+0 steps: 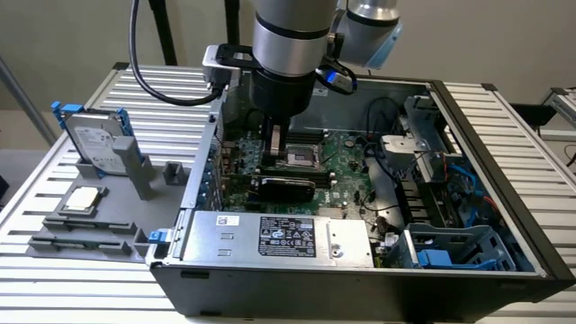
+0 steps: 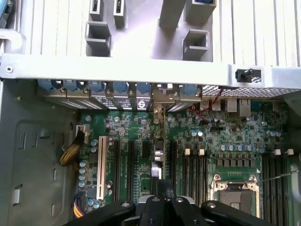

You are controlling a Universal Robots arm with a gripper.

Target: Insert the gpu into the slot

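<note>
One robot arm [image 1: 286,40] reaches down into an open computer case [image 1: 360,297]. Its gripper [image 2: 162,190] is closed, fingers pressed together right above the top edge of the black graphics card [image 1: 286,187] (whether they pinch it is unclear). The card stands upright on the green circuit board [image 2: 235,127], near the square silver socket [image 2: 233,188].

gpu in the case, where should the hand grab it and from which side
Take the gpu by its thin top edge, coming straight down from above. It stands on edge on the motherboard with its flat faces upright, and the case walls block a sideways approach. The hand is shut just above that edge now.
</note>
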